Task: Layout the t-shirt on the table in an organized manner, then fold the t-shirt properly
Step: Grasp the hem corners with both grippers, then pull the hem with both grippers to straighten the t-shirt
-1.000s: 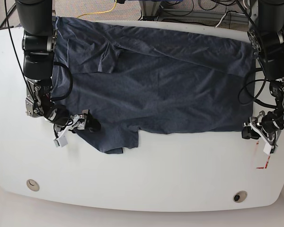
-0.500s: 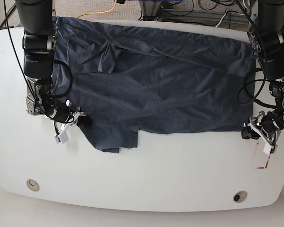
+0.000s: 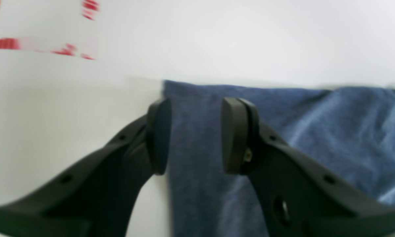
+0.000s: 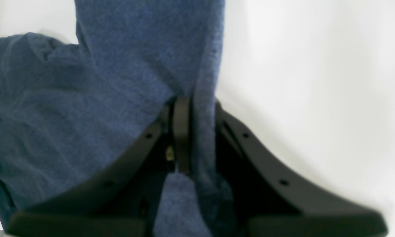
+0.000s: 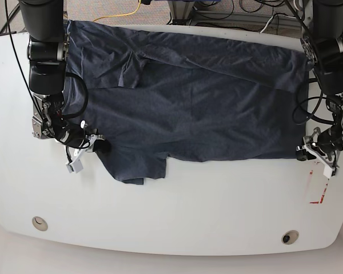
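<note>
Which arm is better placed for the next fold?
Probably the right: its fingers pinch the t-shirt's edge, while the left arm's fingers stand apart over a corner, gripping nothing.

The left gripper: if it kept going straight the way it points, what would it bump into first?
Probably the t-shirt, near its corner, which shows between the open jaws; how far below it lies is unclear.

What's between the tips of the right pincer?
A ridge of the t-shirt runs between the tips of the right pincer. Whatever cloth lies inside that ridge is covered, so I can't tell how many layers there are.
</note>
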You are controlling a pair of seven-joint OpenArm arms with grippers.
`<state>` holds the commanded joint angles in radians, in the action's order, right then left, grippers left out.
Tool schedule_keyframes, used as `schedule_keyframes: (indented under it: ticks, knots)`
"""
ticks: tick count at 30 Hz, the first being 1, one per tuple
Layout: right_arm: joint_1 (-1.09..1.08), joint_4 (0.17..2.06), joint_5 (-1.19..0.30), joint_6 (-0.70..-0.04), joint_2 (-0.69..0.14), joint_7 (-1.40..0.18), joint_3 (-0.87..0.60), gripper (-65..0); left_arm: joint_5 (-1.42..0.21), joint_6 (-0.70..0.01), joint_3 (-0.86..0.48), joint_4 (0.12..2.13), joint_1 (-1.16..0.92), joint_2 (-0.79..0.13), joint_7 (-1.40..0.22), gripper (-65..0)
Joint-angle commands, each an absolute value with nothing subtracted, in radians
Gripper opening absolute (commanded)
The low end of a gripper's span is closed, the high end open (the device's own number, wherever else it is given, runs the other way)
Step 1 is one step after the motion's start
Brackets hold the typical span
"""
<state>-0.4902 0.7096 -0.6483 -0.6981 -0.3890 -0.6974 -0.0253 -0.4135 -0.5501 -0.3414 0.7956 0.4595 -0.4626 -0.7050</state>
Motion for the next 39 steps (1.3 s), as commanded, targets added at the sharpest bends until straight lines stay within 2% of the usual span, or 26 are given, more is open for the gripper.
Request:
schedule_keyframes:
  ticks: [12, 22, 35, 37, 39]
  knots:
    - [-0.487, 0.710, -0.648, -0.698, -0.389, -0.700, -0.025, -56.9, -0.335, -0.550, -0.340, 0.717, 0.464, -0.453, -0.662, -41.4]
    - [-0.486, 0.710, -0.650, -0.698, -0.389, -0.700, -0.025, -56.9, -0.335, -0.552, -0.340, 0.680, 0.466, -0.395, -0.650, -41.4]
    - [-0.486, 0.710, -0.650, -0.698, -0.390, -0.700, -0.025, -56.9, -0.335, -0.555, -0.340, 0.745, 0.460, -0.348, -0.700, -41.9]
    - [-0.486, 0.710, -0.650, -0.698, -0.392, -0.700, -0.025, -56.9, -0.335, -0.555, -0.340, 0.745, 0.461, -0.348, -0.700, -42.5]
    - [-0.486, 0.710, -0.650, -0.698, -0.392, -0.700, -0.025, -56.9, -0.334, -0.553, -0.340, 0.746, 0.461, -0.348, -0.700, -47.5]
